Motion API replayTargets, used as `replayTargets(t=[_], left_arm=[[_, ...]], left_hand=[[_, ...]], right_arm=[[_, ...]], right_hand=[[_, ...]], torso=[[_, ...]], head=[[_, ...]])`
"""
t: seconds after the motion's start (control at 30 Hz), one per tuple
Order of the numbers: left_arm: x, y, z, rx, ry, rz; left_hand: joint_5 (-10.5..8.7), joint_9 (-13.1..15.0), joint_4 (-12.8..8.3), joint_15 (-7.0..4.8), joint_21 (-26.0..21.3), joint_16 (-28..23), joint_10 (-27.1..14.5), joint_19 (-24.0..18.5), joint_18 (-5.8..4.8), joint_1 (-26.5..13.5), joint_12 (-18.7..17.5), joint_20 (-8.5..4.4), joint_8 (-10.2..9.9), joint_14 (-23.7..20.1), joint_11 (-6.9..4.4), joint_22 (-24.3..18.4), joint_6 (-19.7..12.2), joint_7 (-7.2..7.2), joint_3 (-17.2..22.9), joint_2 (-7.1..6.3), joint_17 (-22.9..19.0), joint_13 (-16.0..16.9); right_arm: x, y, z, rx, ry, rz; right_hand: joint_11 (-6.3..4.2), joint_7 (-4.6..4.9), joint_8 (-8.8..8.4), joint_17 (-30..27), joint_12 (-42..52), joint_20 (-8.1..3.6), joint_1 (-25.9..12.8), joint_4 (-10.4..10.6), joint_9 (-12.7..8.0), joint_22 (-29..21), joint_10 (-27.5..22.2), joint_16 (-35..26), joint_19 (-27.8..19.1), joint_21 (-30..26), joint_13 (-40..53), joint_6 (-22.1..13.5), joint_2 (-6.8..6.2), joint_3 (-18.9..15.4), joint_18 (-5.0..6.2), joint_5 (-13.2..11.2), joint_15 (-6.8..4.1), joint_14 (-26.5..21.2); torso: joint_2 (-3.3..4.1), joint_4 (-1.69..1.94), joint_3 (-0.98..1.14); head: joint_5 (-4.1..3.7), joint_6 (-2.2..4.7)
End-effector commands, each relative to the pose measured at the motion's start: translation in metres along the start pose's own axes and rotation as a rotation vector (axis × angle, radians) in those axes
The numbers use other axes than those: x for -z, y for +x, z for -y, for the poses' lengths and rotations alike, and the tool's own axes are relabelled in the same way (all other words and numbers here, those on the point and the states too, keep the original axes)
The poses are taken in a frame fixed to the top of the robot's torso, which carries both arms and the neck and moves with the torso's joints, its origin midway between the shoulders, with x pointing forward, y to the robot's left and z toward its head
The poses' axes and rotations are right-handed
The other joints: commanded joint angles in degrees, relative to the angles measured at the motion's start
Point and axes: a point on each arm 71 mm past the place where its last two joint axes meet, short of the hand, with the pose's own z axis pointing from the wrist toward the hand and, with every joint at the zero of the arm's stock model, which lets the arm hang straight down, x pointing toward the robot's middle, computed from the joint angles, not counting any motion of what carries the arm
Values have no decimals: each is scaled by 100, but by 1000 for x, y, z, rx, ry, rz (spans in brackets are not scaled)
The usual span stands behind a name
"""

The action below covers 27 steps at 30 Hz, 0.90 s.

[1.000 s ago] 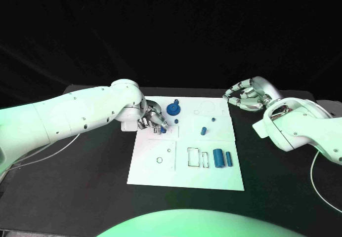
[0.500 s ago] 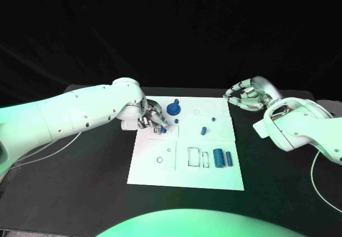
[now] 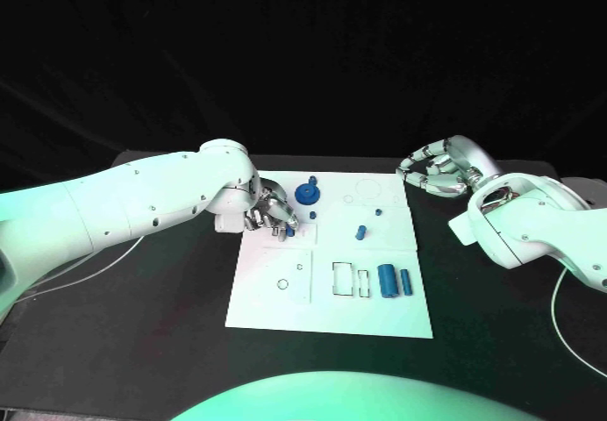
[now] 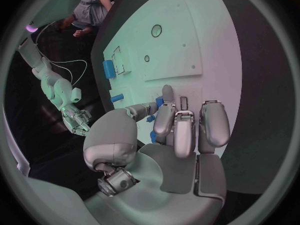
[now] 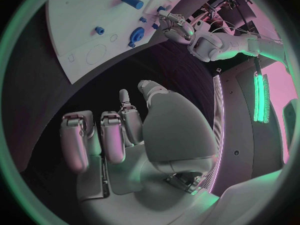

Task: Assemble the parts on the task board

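The left hand (image 3: 274,215) sits at the task board's (image 3: 332,307) ten o'clock edge, fingers pinching a small blue part (image 3: 289,231) against the plate; a blue gear (image 3: 309,193) stands just beside, toward one o'clock. The right hand (image 3: 434,172) hovers off the board's two o'clock corner, fingers curled in, holding nothing.

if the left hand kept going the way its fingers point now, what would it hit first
Most likely the small blue part right at the left hand's fingertips, which sits on the white board. The fingers already look to be at or around it, though contact is hard to judge. Beyond it lies another small blue part.
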Motion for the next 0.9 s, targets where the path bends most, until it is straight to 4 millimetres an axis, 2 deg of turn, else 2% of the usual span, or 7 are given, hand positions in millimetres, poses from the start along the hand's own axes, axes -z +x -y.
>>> replayTargets(t=[0.03, 0.3, 0.43, 0.5, 0.53, 0.7, 0.9], left_arm=[[-1, 4, 0, -12, -8, -29], [-1, 3, 0, -12, -9, -21], [-1, 3, -1, -13, -9, -16], [-1, 3, -1, -13, -9, -13], [-1, 2, -1, -14, -9, -9], [1, 1, -1, -12, -7, 6], [4, 0, -4, -13, -8, 24]], left_hand=[[-24, -5, 25, -16, 4, 21, -32, 32, -41, -49, -20, 20, 0, 606, 5, -2, 189, -161, -39, -3, 1509, 0], [-33, -25, 60, -18, 2, 21, -38, 36, -42, -55, -36, 18, 2, 606, 4, 2, 181, -162, -205, -80, 1509, -8], [-51, -50, 169, -19, -9, 21, -45, 32, -40, -108, -61, 16, 18, 606, 3, -10, 181, -163, -595, -302, 1509, -20], [-52, -56, 217, -21, -9, 21, -44, 35, -41, -114, -63, 14, 23, 606, 0, -5, 179, -167, -724, -354, 1509, -17], [-51, -64, 277, -25, -14, 21, -47, 34, -40, -109, -74, 10, 32, 606, -3, -9, 175, -172, -899, -433, 1509, -24], [-53, -84, 399, -34, -23, 21, -56, 34, -38, -28, -104, 1, 50, 606, -12, -15, 160, -181, -1272, -608, 1509, -42], [-79, -103, 506, -36, -36, 21, -101, 27, -34, 98, -183, -2, 58, 606, -9, -33, 115, -177, -1530, -729, 1509, -123]], right_arm=[[0, 0, -1, 7, -12, -1], [0, 0, -1, 7, -12, 0], [0, 0, 0, 7, -12, 1], [0, 0, 0, 7, -12, 1], [0, 0, 0, 7, -12, 1], [0, 0, 0, 7, -12, 2], [0, 0, 1, 7, -11, 2]], right_hand=[[-33, -12, 23, 1181, 13, -31, 2, -5, -5, 1367, 15, -34, 490, -24, 572, -46, -36, 31, 21, 12, -36, 524], [-33, -11, 24, 1181, 13, -31, 1, -5, -6, 1372, 15, -34, 494, -17, 572, -46, -36, 40, 20, 26, -36, 524], [-33, -11, 24, 1181, 13, -31, 1, -5, -6, 1372, 15, -34, 494, -17, 572, -46, -36, 40, 20, 26, -36, 524], [-33, -11, 25, 1172, 4, -31, -3, -4, -7, 1364, 8, -38, 487, -30, 564, -47, -39, 46, 23, 34, -36, 522], [-33, -11, 25, 1172, 4, -31, -3, -4, -7, 1364, 8, -38, 487, -30, 564, -47, -39, 46, 23, 34, -36, 522], [-33, -11, 25, 1172, 4, -31, -3, -4, -7, 1364, 8, -38, 487, -30, 564, -47, -39, 46, 23, 34, -36, 522], [-32, -10, 24, 1171, 3, -31, -9, -2, -9, 1360, 7, -39, 484, -36, 563, -51, -46, 48, 25, 40, -36, 522]], torso=[[1, 0, -1], [2, -3, -3], [-4, -1, -6], [-5, 2, -6], [-5, 4, -8], [-7, 1, -8], [-5, -2, -9]], head=[[-5, -1], [-13, 0], [-12, 8], [-15, 11], [-16, 17], [-17, 40], [-24, 55]])
